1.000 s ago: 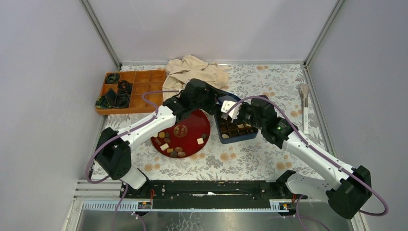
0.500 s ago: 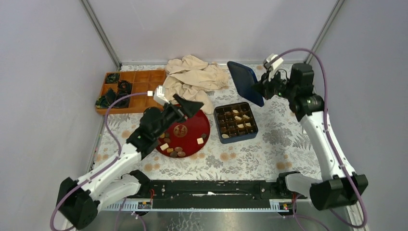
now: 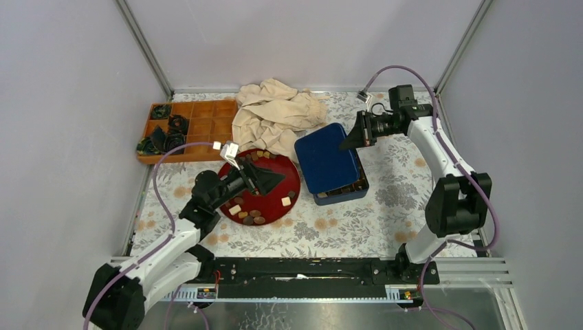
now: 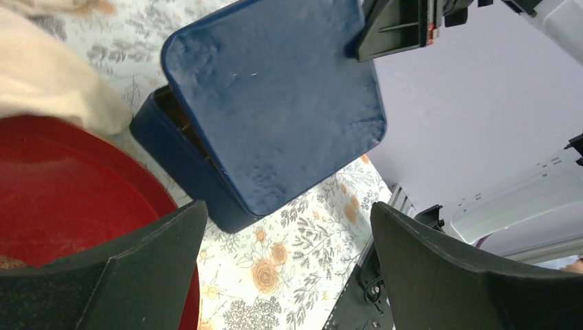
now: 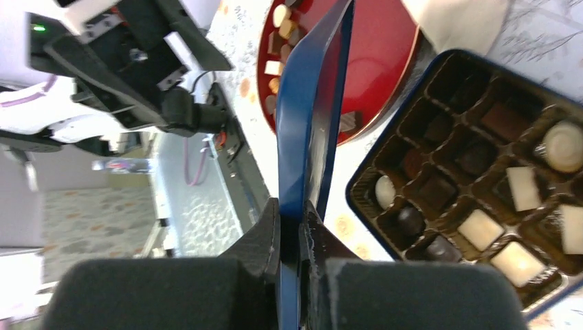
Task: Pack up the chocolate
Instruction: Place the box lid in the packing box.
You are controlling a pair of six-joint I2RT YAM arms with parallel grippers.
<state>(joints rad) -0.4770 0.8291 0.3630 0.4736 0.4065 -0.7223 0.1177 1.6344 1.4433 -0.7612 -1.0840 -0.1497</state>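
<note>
We judged the chocolate [image 5: 526, 187] light and firm but easy to dent or smear. The small smooth pieces would want a gentle pinch across their flat sides, and the round ones looked likeliest to slip.

Some pieces sat one to a cell in the blue box [image 3: 344, 195], just below the right pincer [image 5: 292, 206]. There were dark and cream ones, and we could not tell whether the darkest cells were filled. Other pieces lay loose on the red plate [image 3: 283, 172], under and behind the tips of the left pincer [image 3: 271, 180]. Its jaws stood wide apart with nothing between them.

The right pincer was clamped on the rim of the blue lid [image 3: 326, 161]. The lid hung tilted over the box and hid most of it from above, but it was not seated. It seemed thin and stiff.

Well off to the left pincer's left stood an orange tray [image 3: 206, 127] with dark things in a few cells, which we could not identify. A cloth [image 3: 275, 110] lay beyond the plate.
</note>
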